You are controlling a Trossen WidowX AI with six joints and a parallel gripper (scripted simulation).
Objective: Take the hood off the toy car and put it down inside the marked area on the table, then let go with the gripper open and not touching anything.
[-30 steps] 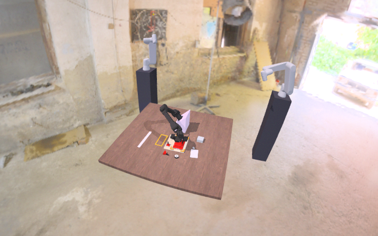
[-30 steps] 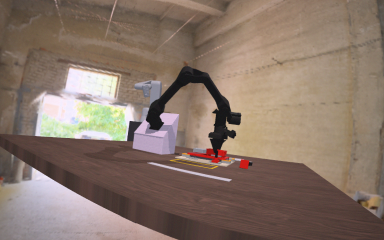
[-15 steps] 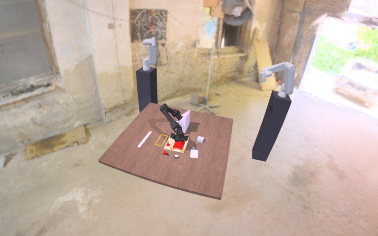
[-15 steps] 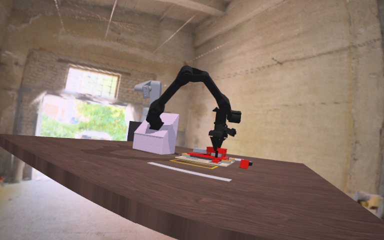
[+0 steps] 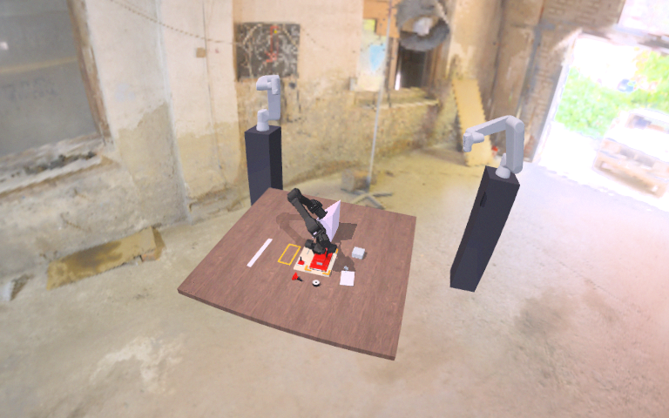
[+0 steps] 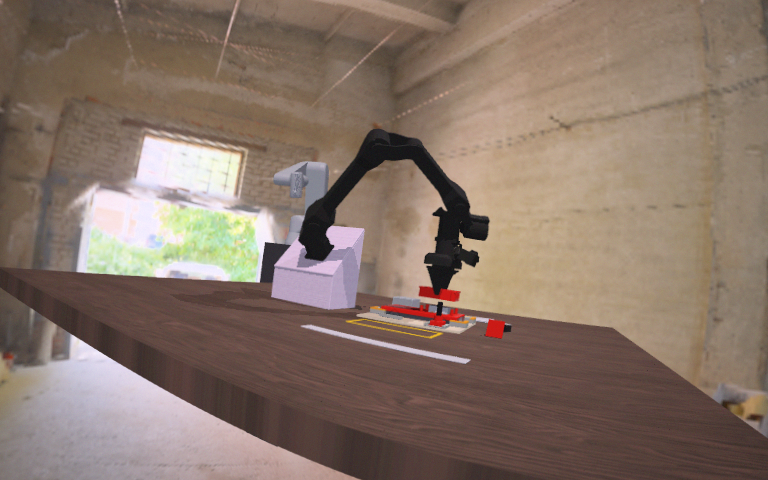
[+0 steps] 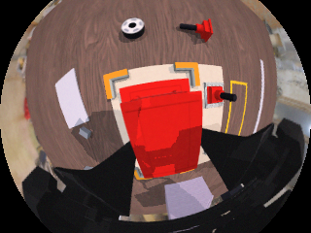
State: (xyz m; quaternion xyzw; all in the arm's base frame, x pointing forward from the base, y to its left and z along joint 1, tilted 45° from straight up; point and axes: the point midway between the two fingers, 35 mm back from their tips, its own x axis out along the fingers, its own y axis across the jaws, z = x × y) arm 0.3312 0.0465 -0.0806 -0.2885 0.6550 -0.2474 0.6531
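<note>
My gripper (image 5: 324,252) (image 6: 438,292) (image 7: 166,137) is shut on the red hood (image 6: 451,294) (image 7: 170,131), one finger at each side. The hood hangs level a little above the red toy car (image 5: 320,263) (image 6: 396,311) (image 7: 155,88), with a gap between them in the exterior view. The car sits on a cream base plate (image 7: 213,116) with orange corner brackets. The marked area, a yellow outline (image 5: 283,252) (image 6: 389,329) (image 7: 238,83), lies on the table beside the plate. The hood covers most of the car in the wrist view.
A red piece with a black pin (image 6: 437,321) (image 7: 214,94) stands on the plate's side nearest the outline. A similar piece (image 5: 295,277) (image 6: 495,328) and a wheel (image 5: 316,283) lie on the table. A lilac block (image 5: 331,222) (image 6: 303,288) is near the arm's base.
</note>
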